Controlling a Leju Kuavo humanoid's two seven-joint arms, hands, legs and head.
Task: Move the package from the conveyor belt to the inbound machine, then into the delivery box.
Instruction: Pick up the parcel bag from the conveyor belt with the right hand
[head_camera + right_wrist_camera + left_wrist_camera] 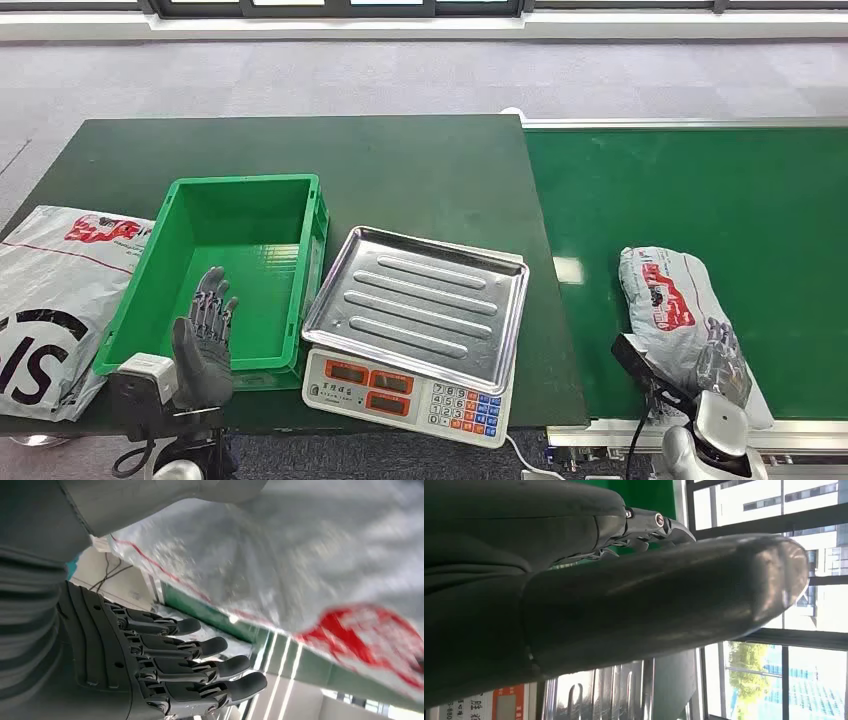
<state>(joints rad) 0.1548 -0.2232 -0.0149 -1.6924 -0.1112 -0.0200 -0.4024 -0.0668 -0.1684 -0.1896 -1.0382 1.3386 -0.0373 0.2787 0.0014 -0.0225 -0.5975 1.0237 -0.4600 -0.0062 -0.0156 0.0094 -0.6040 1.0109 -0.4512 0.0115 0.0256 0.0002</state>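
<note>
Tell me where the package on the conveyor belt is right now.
In the head view the package lies at the right on the green conveyor belt, near its front edge, with the right hand at its near end.

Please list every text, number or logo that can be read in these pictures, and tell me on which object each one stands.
"IS", large black letters cut off by the edge: grey bag left of the green crate.
Red logos on that bag and on the package on the conveyor belt: too blurred.
Scale displays, keys, label: too small.
</note>
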